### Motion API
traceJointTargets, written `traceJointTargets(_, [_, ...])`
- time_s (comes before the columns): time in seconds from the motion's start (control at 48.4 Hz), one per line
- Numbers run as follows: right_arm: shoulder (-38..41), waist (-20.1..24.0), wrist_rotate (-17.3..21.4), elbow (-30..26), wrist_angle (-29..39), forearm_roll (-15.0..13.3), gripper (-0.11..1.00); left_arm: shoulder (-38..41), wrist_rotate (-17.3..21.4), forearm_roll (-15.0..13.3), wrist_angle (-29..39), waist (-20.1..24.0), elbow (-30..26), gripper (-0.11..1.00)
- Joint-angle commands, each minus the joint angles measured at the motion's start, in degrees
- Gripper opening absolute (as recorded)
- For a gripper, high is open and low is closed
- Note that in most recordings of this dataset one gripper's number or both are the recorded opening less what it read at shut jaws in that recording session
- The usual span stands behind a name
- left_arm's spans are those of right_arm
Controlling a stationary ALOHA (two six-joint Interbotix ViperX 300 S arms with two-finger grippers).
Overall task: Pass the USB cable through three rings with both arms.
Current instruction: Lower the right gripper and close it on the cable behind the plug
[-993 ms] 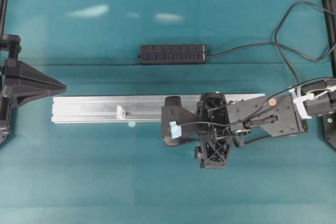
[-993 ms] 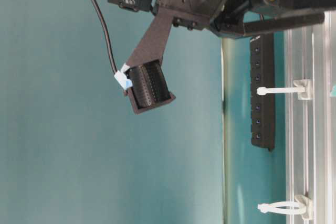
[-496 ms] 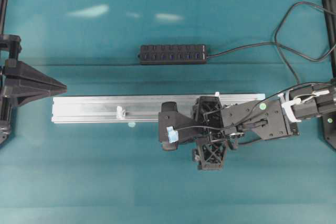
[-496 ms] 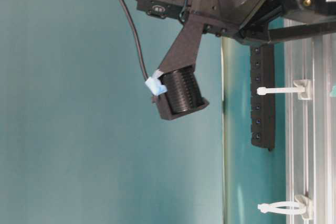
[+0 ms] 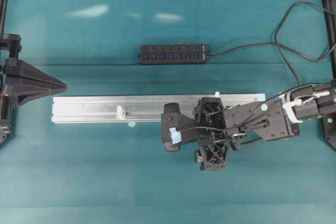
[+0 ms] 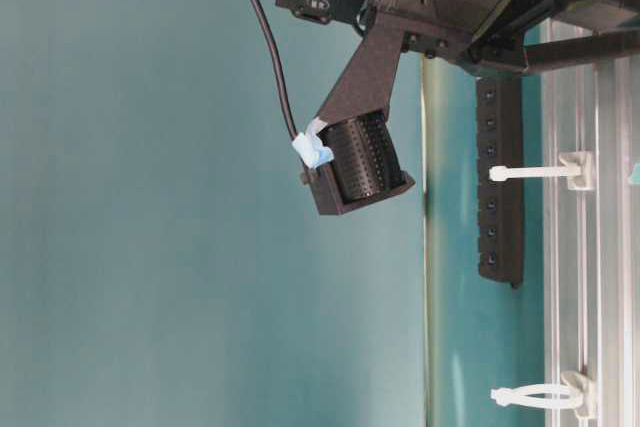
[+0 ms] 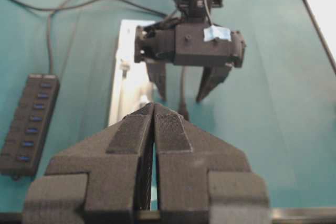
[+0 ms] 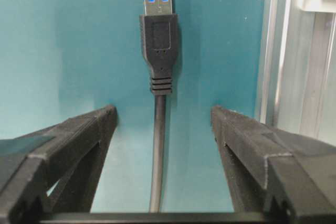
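Right wrist-mounted — USB cable (unheld).

L gripper sits far left, fingers pressed tight together. R gripper reaches in from the right w/ its 2 fingers apart.

Overhead cam looks straight down on the whole desk. Table-level cam sits low, rotated sideways, close to the rail. Left wrist cam faces along the rail toward the right tool. Right wrist cam looks down between its own fingers, v. close. All 4 views share the rail.
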Motion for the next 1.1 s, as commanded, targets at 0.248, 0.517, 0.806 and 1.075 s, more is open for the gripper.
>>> traceJointTargets(0.248, [0.3, -0.2, -0.4, -0.2, -0.4, -0.1, 0.42, 0.4, 0.0, 0.1, -0.3, 0.3, -1.2, 0.02])
traceJointTargets(0.517, [0.4, -0.2, -0.2, -0.2, 0.1, 0.0, 0.38, 0.3, 0.0, 0.1, -0.4, 0.6, -1.2, 0.02])
traceJointTargets(0.806, [0.9, -0.2, 0.0, -0.4, 1.2, 0.2, 0.12, 0.3, 0.1, 0.1, -0.4, 0.6, -1.2, 0.02])
traceJointTargets(1.075, [1.1, -0.5, 0.1, -0.5, 1.2, 0.2, -0.02, 0.1, 0.0, 0.1, -0.5, 0.6, -1.2, 0.02])
